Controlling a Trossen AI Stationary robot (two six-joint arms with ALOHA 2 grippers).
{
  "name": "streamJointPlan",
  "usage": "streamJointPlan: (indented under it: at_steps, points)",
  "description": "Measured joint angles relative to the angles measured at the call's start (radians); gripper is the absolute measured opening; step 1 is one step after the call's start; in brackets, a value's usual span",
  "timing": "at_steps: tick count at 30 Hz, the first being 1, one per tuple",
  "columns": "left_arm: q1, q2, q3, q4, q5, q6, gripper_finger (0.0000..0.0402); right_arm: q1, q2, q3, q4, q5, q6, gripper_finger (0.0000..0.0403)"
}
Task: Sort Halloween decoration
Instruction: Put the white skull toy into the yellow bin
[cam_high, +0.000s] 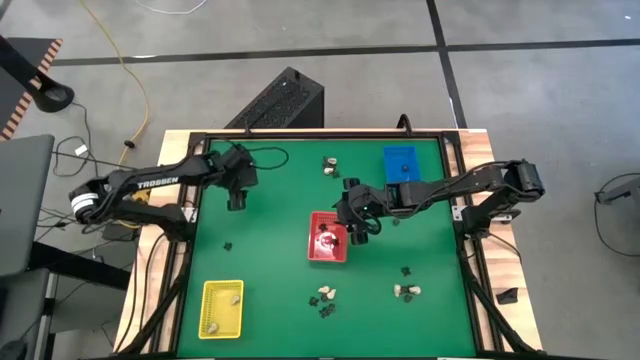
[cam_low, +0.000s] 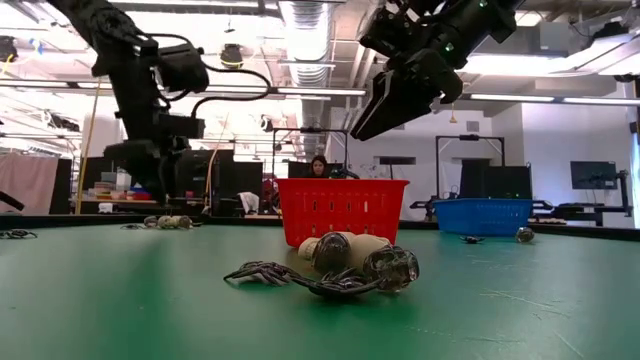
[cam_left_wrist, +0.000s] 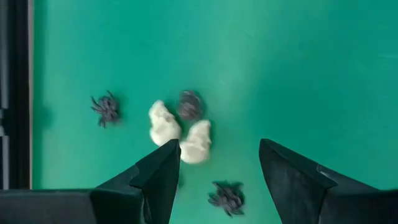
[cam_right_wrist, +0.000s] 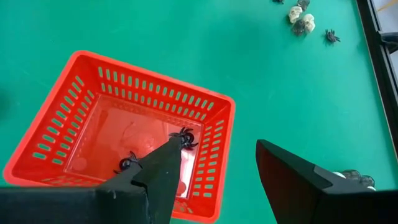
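Spiders (cam_right_wrist: 184, 135) already lie in the red basket (cam_right_wrist: 211, 158) under our right gripper (cam_right_wrist: 217, 163), jaws wide and empty; our left gripper (cam_left_wrist: 217, 165), also wide, hovers nearest the skulls (cam_left_wrist: 180, 132).

high: overhead, straight down | low: tabletop level | wrists: downward (only right sees red tray (cam_right_wrist: 118, 143))

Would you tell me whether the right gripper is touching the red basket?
Apart: the low view shows the right gripper hanging above the red basket, background visible between them.
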Motion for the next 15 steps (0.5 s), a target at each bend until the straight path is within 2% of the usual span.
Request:
streamJointPlan:
  at_steps: [15]
  points:
    - [0.050, 0.000, -0.109, 0.161, -0.008, 0.005, 0.0210, -0.002, 0.000, 0.000, 0.004, 0.000, 0.000, 0.0240]
